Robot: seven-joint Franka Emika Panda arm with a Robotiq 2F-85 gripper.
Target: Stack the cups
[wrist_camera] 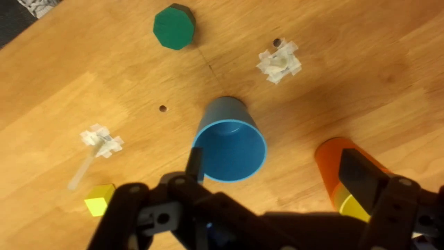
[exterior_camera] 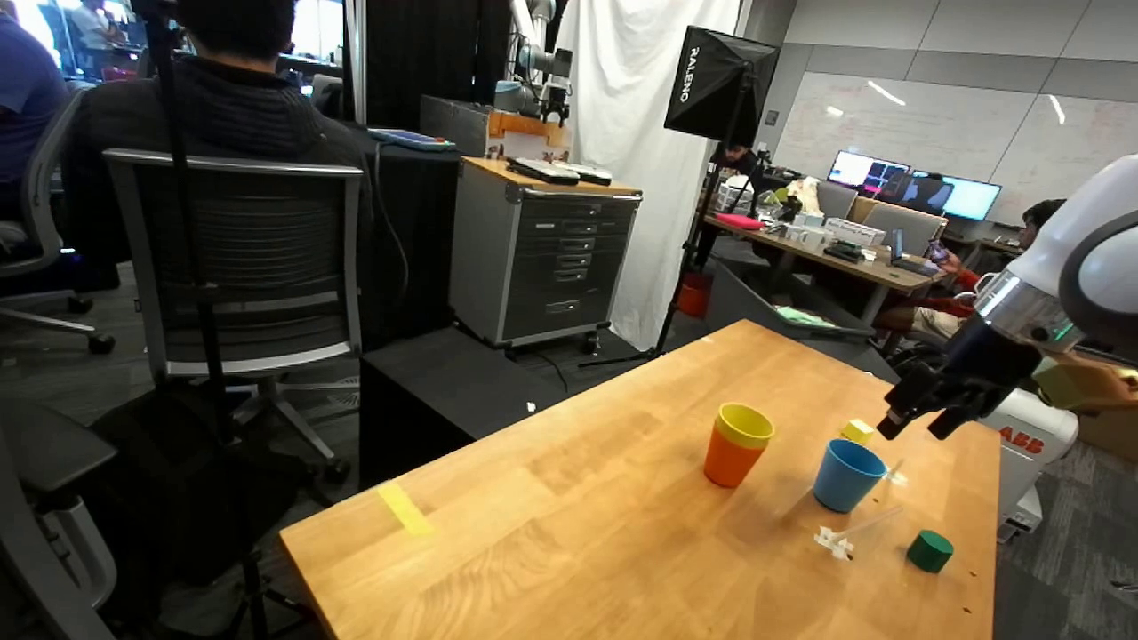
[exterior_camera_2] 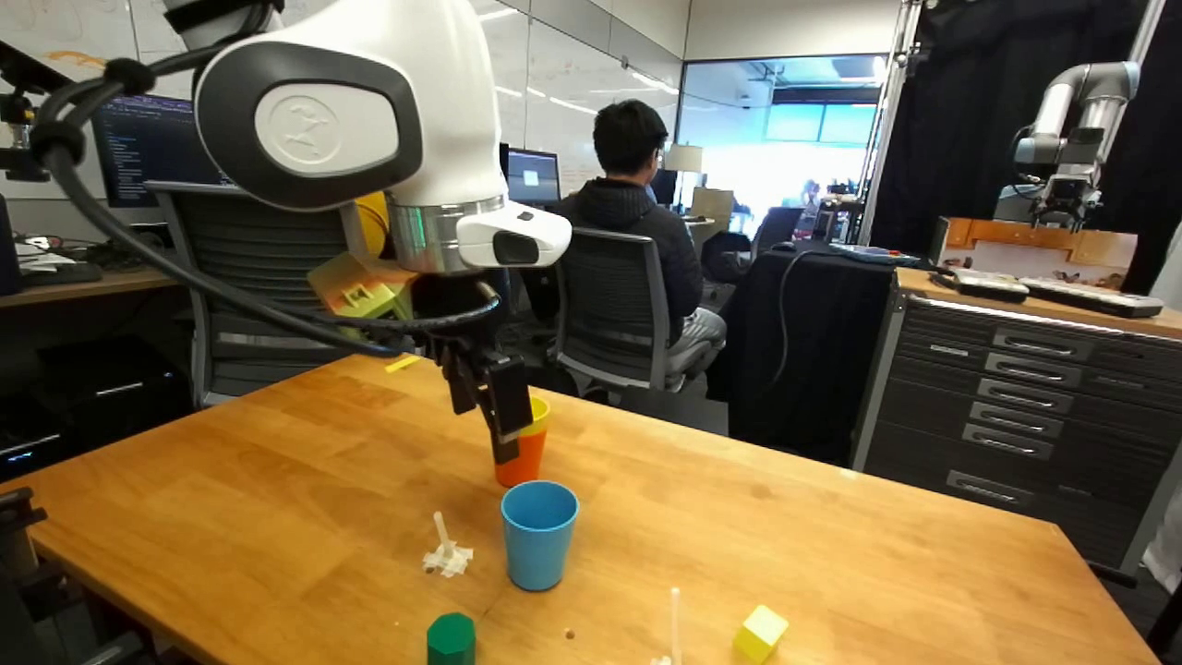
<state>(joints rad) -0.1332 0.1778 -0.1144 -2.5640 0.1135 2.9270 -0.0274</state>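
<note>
The yellow cup (exterior_camera: 745, 427) sits nested inside the red-orange cup (exterior_camera: 733, 460), upright on the table. This pair also shows in the wrist view, the red-orange cup (wrist_camera: 329, 158) and the yellow cup (wrist_camera: 354, 209) partly hidden by a finger. The light blue cup (exterior_camera: 847, 480) stands upright and alone beside the pair; it also shows in an exterior view (exterior_camera_2: 540, 545) and in the wrist view (wrist_camera: 232, 151), its mouth open and empty. My gripper (wrist_camera: 272, 151) is open and empty, above the cups and touching none that I can see. It shows in both exterior views (exterior_camera: 916, 428) (exterior_camera_2: 487, 429).
A dark green block (exterior_camera: 930, 551) and a small yellow cube (exterior_camera: 858, 431) lie on the wooden table (exterior_camera: 569, 551) near the blue cup. Two thin clear sticks stand taped to the table, with white tape patches (wrist_camera: 279, 62) (wrist_camera: 101, 140) at their bases.
</note>
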